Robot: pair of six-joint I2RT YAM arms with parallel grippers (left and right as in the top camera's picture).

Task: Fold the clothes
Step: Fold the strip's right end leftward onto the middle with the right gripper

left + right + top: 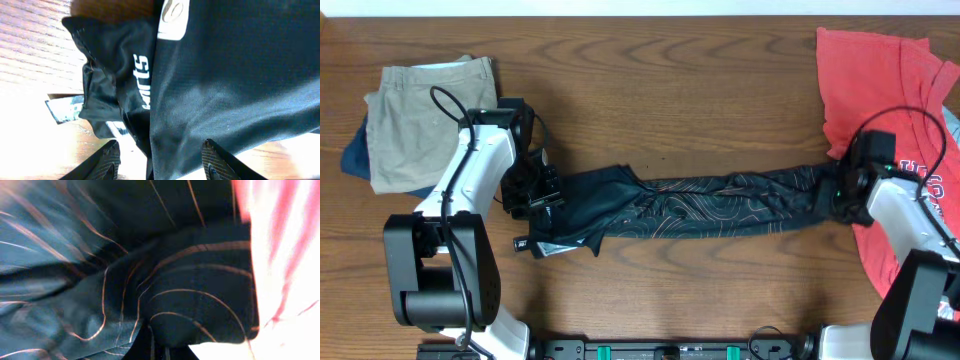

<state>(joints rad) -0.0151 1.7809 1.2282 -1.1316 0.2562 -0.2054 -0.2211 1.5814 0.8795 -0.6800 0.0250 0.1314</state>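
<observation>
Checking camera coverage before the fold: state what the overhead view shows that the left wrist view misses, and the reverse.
Overhead only: the black jersey stretched full length, khaki shorts, a red T-shirt, and the right gripper at its right end. Left wrist only: white lettering and a white oval logo. Both: the jersey, the left gripper and the wooden table.

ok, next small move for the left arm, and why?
Probably close the left gripper on the jersey: it sits open astride the left end, while the right gripper is already shut on the right end.
</observation>
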